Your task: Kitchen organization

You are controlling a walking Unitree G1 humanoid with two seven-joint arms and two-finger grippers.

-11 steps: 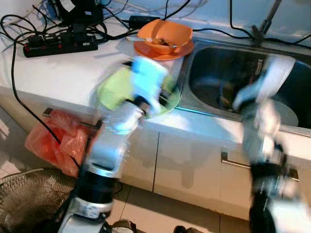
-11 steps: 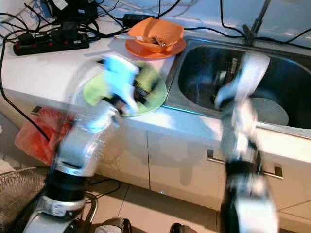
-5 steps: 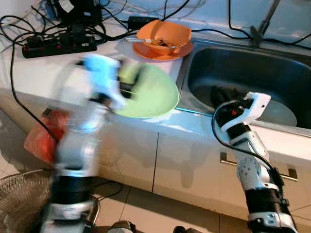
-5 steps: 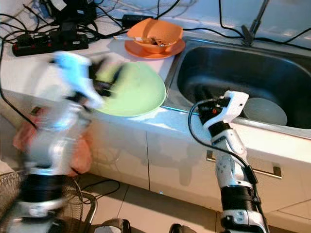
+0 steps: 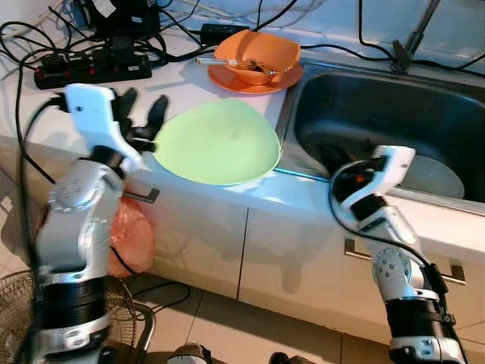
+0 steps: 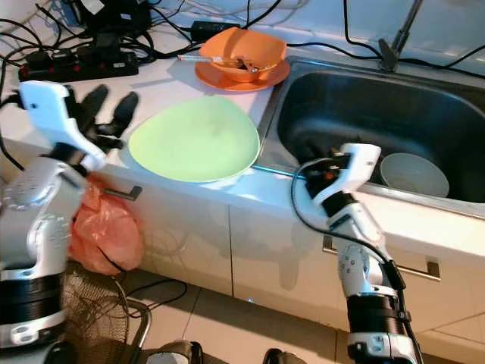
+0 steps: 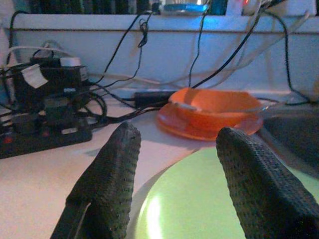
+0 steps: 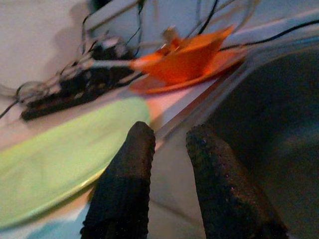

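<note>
A light green plate (image 5: pixel 217 142) lies at the counter's (image 5: pixel 91 114) front edge, beside the sink (image 5: pixel 394 114). The left gripper (image 5: pixel 140 117) hovers just outside its rim, fingers spread apart, holding nothing. An orange bowl (image 5: pixel 256 54) sits on an orange plate (image 7: pixel 175 125) near the back edge. The right gripper (image 8: pixel 169 164) hangs over the sink's near corner, fingers narrowly parted. A pale bowl (image 6: pixel 414 174) rests inside the sink.

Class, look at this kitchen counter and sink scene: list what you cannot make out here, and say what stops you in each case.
- What lies in the orange bowl: too small in the eye views, hidden by its wall in the left wrist view.
- The sink interior: dark, partly behind the right gripper.
- The faucet: cut off by the top edge.
- The green plate's near edge in the left wrist view: cut off by the bottom edge.
</note>
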